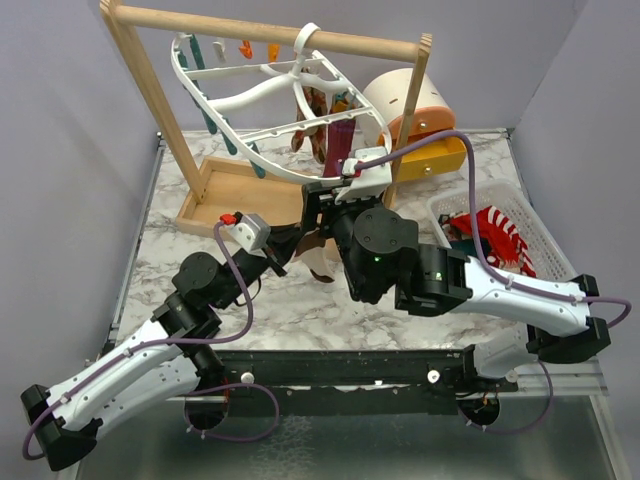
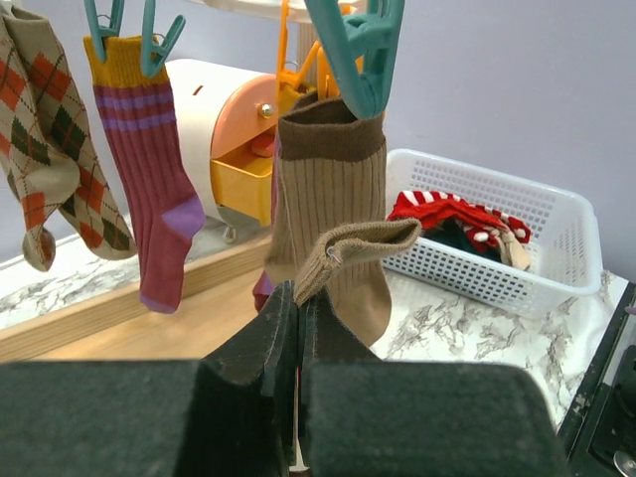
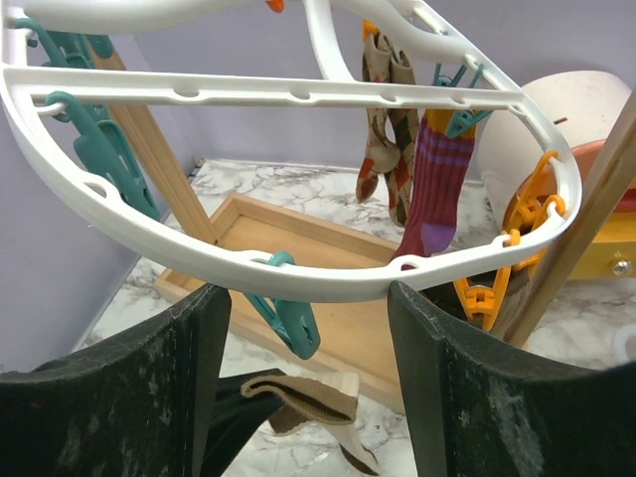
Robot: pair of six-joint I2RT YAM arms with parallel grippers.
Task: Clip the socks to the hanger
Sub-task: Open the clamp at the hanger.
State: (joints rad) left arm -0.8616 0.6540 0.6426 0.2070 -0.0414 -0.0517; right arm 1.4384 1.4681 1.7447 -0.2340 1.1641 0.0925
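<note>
one tan sock [image 2: 363,243] sits pinched in the left gripper [image 2: 298,303].

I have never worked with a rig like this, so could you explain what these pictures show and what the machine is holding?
It is two robot arms at a marble table, each ending in a two-finger gripper. One picture looks down from above; the other two come from cameras on the wrists. A white hanger with clips hangs on a wooden rack, an argyle sock and a maroon sock clipped. A basket holds a striped sock. The left gripper is shut on a tan-brown sock below a teal clip. The right gripper is open, its jaws either side of a teal clip on the hanger's rim.
</note>
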